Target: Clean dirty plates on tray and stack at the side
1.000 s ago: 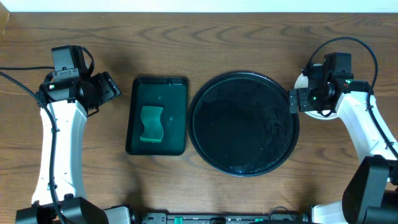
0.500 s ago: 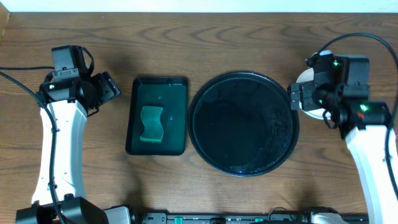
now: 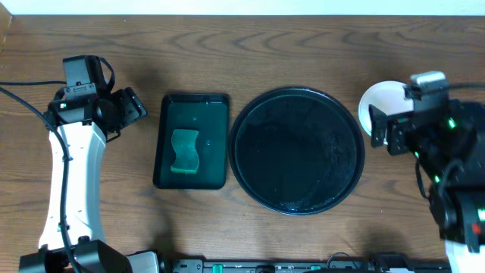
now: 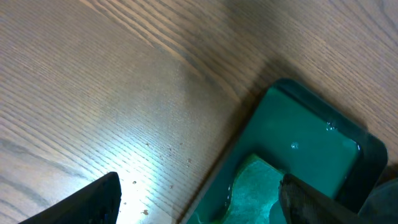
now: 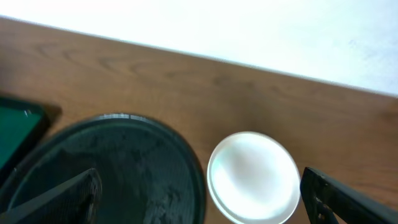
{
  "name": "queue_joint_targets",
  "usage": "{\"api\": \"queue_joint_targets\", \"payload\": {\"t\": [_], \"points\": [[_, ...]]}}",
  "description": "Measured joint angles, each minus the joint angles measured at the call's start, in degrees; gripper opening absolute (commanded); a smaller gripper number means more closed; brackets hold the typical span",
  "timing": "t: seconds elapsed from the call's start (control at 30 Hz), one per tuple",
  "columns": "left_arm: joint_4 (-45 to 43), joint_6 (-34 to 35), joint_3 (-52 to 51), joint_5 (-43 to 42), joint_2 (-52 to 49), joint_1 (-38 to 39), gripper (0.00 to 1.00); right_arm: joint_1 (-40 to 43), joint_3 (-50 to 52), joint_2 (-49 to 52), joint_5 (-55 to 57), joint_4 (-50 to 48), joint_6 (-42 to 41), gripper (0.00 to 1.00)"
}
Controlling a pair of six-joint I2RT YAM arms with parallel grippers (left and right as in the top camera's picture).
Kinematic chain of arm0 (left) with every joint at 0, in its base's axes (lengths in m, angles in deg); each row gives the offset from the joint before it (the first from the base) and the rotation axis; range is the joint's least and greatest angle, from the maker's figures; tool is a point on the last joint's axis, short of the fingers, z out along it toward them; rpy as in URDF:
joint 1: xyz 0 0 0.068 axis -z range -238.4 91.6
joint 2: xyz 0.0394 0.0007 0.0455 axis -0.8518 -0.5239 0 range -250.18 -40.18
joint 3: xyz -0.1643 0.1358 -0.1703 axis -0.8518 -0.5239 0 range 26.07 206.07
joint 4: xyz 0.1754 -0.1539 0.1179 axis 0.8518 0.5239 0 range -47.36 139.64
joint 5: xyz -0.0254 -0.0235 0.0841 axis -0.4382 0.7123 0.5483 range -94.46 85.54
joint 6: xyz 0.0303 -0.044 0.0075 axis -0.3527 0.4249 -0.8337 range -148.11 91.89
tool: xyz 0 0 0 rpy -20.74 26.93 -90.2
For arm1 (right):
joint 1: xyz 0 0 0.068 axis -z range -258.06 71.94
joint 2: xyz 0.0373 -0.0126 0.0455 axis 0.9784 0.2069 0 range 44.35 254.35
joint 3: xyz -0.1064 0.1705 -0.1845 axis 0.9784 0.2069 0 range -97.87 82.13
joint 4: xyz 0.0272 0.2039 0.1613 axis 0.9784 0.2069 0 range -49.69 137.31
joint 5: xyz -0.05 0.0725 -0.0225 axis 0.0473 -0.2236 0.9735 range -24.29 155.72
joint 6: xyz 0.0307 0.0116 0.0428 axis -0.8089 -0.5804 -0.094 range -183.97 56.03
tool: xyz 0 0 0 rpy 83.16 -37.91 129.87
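Right gripper [image 5: 199,182] spread wide, holding nothing; left gripper [image 4: 199,186] likewise, near the green basin [image 4: 311,149] corner. I read the plates [image 3: 381,97] at upper right of the overhead frame, just beside the tray [image 3: 297,189].

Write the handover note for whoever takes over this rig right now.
Left end effector: open, empty, over the table beside the green rectangular tray.
Right end effector: open, empty, above the black tray's right edge and the plates.
Black tray: no plates on it, surface looks wet.
Plates: on the table right of the black tray, white one on top; count underneath cannot be told.
Sponge: in the green rectangular tray.
Done: tray cleared.
Left: confirm the stack, probably park both arms.
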State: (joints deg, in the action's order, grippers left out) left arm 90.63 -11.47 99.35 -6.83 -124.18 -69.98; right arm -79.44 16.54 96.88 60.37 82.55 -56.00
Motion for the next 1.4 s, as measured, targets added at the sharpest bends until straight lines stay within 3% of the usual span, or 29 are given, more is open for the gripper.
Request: {"api": "queue_joint_targets", "payload": {"t": [0.47,0.83,0.93,1.27,1.4], "points": [[-0.02,0.00,0.00,-0.02,0.00,0.00,0.81,0.00,0.55,-22.18,0.94,0.52,0.55,0.99],[0.04,0.00,0.00,-0.02,0.00,0.00,0.81,0.00,19.39,-45.31,1.33,-6.80,0.70,0.99],[0.02,0.00,0.00,-0.02,0.00,0.00,0.81,0.00,25.16,-48.19,1.33,-12.83,0.44,0.99],[0.04,0.00,0.00,0.00,0.00,0.00,0.81,0.00,45.27,-51.69,1.36,-53.99,-3.37,0.99],[0.02,0.00,0.00,-0.02,0.00,0.00,0.81,0.00,51.56,-51.84,1.38,-64.46,-3.63,0.99]]}}
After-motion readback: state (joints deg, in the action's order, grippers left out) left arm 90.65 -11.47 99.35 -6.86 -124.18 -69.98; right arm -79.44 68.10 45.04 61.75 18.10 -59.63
